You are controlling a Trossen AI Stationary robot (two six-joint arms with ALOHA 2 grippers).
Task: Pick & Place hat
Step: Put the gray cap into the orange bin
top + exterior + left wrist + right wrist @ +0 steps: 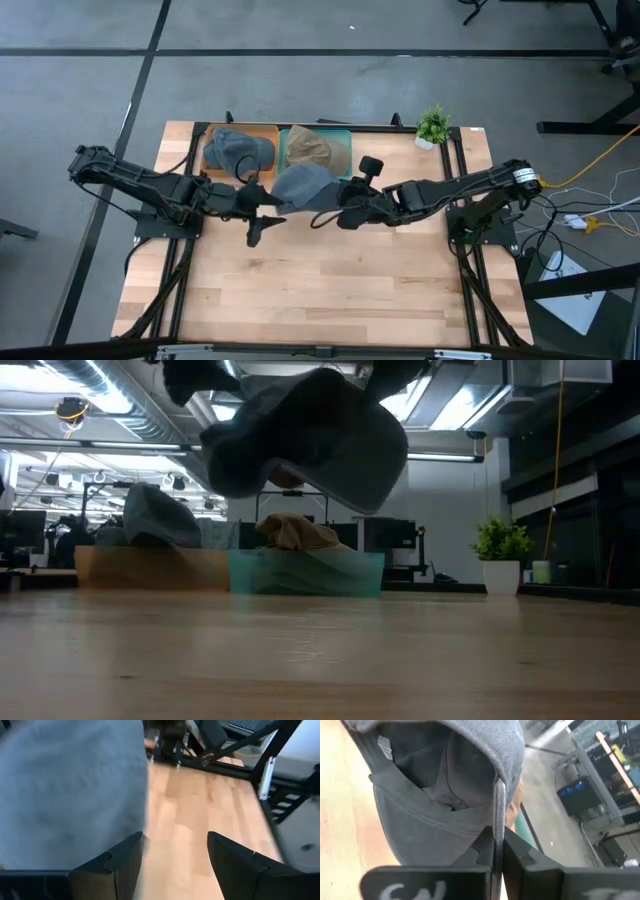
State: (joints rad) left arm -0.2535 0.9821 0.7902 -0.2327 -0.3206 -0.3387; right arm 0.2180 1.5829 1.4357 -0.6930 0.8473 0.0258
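A grey hat (303, 185) hangs in the air over the table's far middle, clear of the wood in the low view (310, 445). My right gripper (330, 203) is shut on it from the right. My left gripper (266, 207) stands open at the hat's left side. In the left wrist view the hat's crown (70, 790) lies beside one finger (125, 862), with bare table between the two fingers. A blue-grey hat (238, 148) lies in the orange tray (270, 128), and a tan hat (308, 147) lies in the teal tray (345, 135). My right gripper (498, 832) pinches the hat's lower edge (498, 795) between its two fingers, one inside the crown and one outside. It comes from the table's right, slanting down. The hat is lifted clear, its hollow inside (435, 815) turned toward the gripper. My left gripper: whether its finger touches the crown, I cannot tell.
The two trays stand side by side at the table's far edge, just behind the raised hat. A small potted plant (433, 127) stands at the far right corner. Bare wood (320, 290) stretches across the table's near half.
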